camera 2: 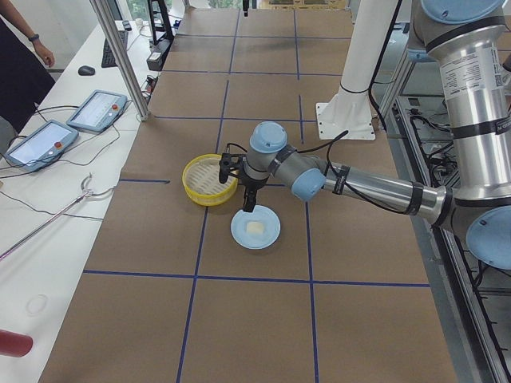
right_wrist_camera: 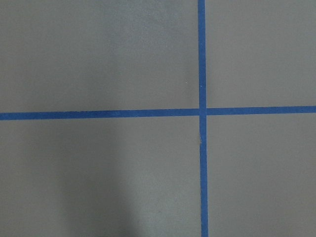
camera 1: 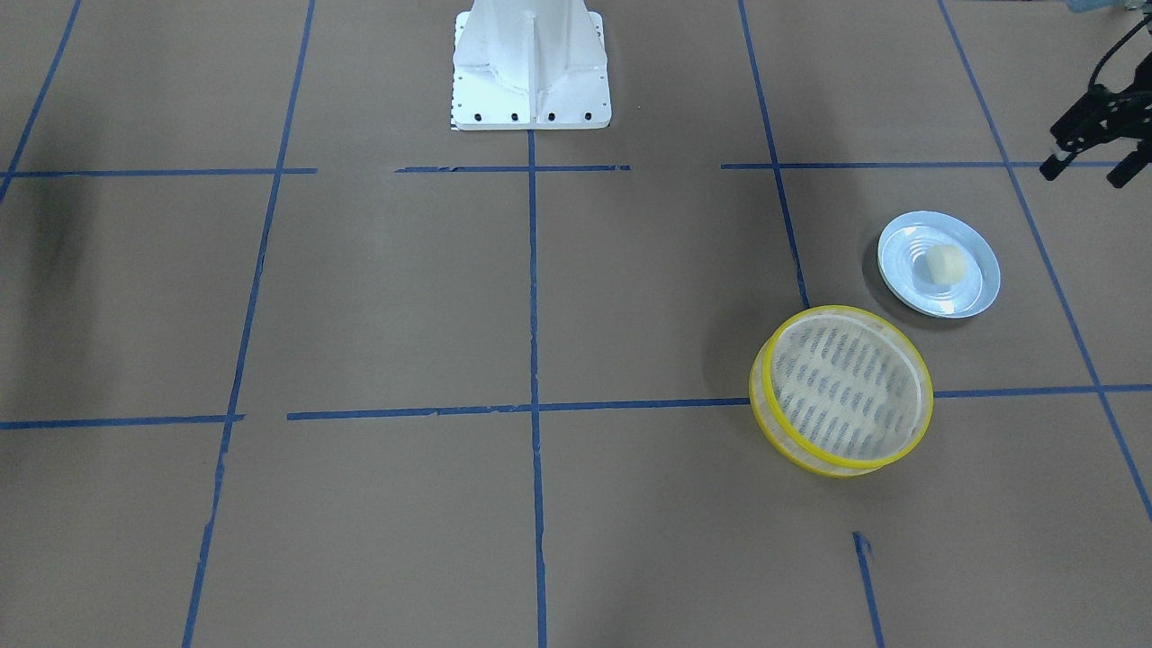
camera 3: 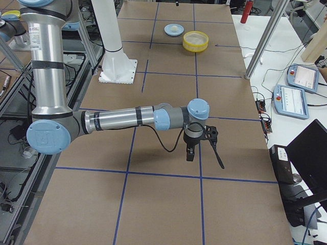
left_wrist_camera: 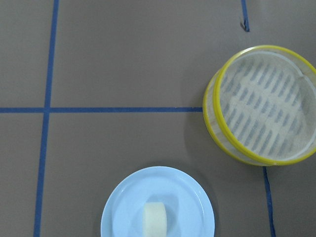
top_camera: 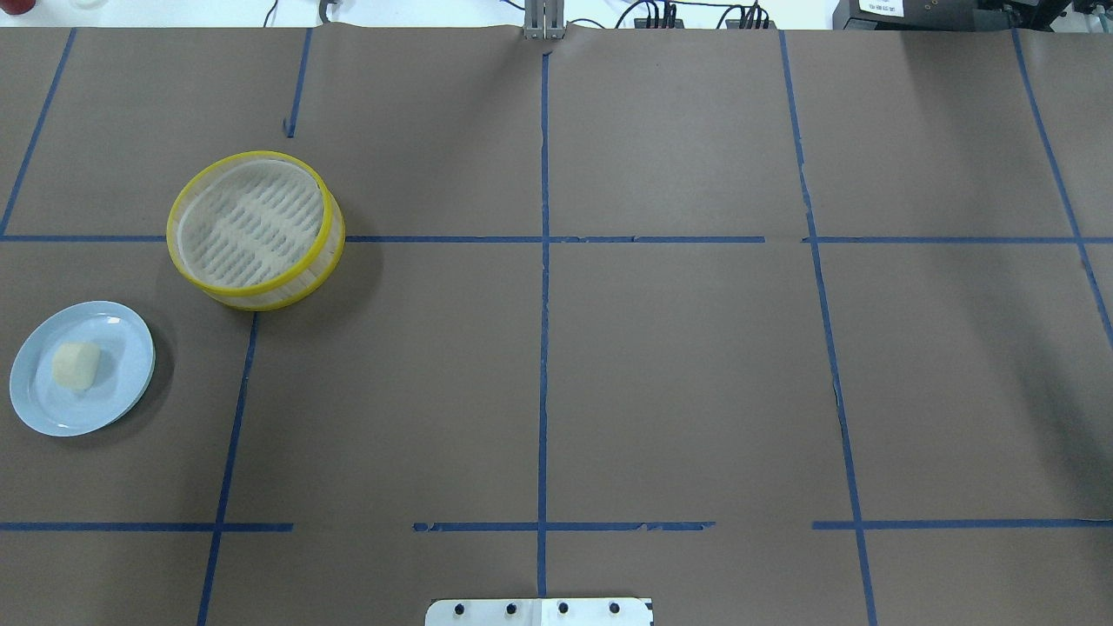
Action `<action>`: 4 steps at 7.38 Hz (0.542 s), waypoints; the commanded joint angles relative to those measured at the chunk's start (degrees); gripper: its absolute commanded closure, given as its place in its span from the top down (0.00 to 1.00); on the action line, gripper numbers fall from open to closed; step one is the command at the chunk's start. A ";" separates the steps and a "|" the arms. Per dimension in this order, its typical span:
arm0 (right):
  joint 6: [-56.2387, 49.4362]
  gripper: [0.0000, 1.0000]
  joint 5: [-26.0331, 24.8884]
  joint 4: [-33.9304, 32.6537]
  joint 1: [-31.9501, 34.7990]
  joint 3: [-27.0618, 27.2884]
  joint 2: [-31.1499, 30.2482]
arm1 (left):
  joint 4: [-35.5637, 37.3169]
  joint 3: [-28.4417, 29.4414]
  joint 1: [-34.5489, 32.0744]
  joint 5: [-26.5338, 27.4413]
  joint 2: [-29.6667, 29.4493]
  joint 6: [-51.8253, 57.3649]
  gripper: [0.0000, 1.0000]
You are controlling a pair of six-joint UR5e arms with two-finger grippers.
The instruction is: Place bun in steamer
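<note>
Plate [top_camera: 122,335]: round, glossy, pale blue. One bun [top_camera: 76,365], a smooth cream lump, is held on it, below the left gripper [camera 1: 1087,171], whose fingers seem parted. Steamer [top_camera: 252,222]: round, yellow-rimmed, slotted base, set just beside that gripper on the brown-papered desk [top_camera: 678,365]. Right gripper [camera 3: 204,155]: well apart; its opening cannot be told.

Cream bun [top_camera: 76,365] on plate [top_camera: 123,387]; yellow-rimmed steamer [top_camera: 261,300] near

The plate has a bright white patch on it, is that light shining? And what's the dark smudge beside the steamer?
Exterior front-facing view: yes, light glare on the lower edge of the plate; the bun stays dull. Overhead exterior view: the smudge is the soft shadow of the steamer on the table; the plate shows no strong glare there.
</note>
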 commanded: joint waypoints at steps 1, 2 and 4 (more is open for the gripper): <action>0.06 1.00 0.00 0.00 0.00 0.00 0.00 | -1.38 4.73 5.10 2.81 -1.87 -2.11 1.00; 0.06 1.00 0.00 0.00 0.00 0.00 0.00 | -1.38 5.36 6.86 5.52 -2.15 -2.28 1.00; -0.03 1.00 0.00 0.00 0.00 0.00 0.00 | -1.47 11.92 8.81 5.89 -6.61 -2.28 1.00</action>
